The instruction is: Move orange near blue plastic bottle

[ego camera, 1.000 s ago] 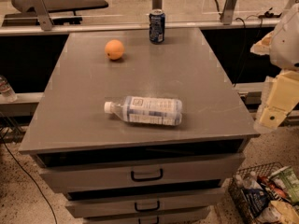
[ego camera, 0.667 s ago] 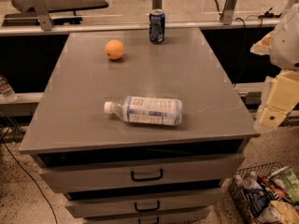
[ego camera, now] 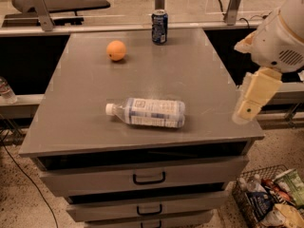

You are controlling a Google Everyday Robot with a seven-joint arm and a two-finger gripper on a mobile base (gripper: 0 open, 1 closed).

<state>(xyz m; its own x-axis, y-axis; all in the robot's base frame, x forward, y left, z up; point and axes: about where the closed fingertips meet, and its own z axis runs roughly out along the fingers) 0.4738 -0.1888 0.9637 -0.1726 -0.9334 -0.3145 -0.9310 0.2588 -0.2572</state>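
The orange (ego camera: 116, 50) sits on the grey cabinet top (ego camera: 190, 80) at the far left. The blue plastic bottle (ego camera: 148, 112), clear with a white cap pointing left and a white-and-blue label, lies on its side near the front middle. The orange and bottle are well apart. My gripper (ego camera: 251, 101), a cream-coloured piece under the white arm, hangs at the cabinet's right front edge, to the right of the bottle and far from the orange. It holds nothing that I can see.
A dark blue soda can (ego camera: 159, 26) stands upright at the far edge, right of the orange. Drawers with handles (ego camera: 149, 178) are below the top. A wire basket of packets (ego camera: 270, 201) is on the floor at the lower right.
My gripper has shifted a little to the left, toward the cabinet's right edge. The orange, bottle and can have not moved.
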